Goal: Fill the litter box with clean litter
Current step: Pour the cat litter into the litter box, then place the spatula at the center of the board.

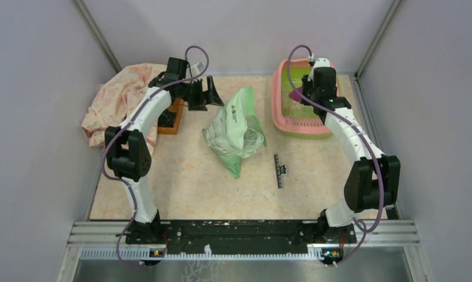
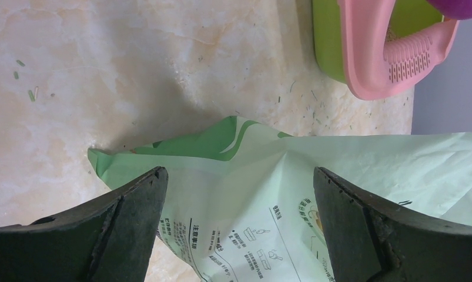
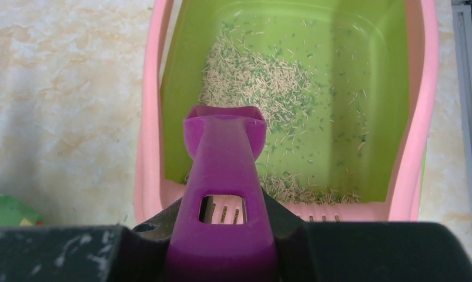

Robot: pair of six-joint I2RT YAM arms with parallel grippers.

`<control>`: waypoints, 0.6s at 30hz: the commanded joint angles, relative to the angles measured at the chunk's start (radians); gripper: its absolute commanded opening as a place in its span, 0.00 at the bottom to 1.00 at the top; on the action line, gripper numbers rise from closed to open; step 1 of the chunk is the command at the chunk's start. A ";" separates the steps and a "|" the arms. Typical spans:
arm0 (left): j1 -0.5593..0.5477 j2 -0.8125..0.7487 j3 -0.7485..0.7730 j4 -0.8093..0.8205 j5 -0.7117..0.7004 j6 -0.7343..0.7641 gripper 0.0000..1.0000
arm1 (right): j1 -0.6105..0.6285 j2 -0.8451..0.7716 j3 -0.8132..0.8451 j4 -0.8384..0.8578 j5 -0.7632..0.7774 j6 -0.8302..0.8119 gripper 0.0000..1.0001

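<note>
Few beige granules [image 3: 251,82] line the pink-rimmed green plastic box [image 3: 148,117]; right pincer [image 3: 221,235] clamps a purple scoop [image 3: 224,170], possibly loaded; jerks would spill

Pink-rimmed litter box [image 1: 278,103] at far right; clean litter [image 3: 251,82] thinly scattered inside
</note>
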 commanded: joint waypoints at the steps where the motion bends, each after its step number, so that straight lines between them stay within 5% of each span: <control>1: 0.004 -0.051 0.034 -0.027 -0.020 0.023 0.99 | -0.008 -0.179 -0.038 0.039 -0.047 -0.017 0.00; 11: 0.086 -0.104 0.015 -0.034 0.005 0.035 0.99 | -0.007 -0.573 -0.182 -0.307 -0.005 -0.040 0.00; 18: 0.138 -0.157 -0.027 0.003 0.079 0.030 0.99 | -0.005 -0.675 -0.219 -0.479 -0.052 0.002 0.00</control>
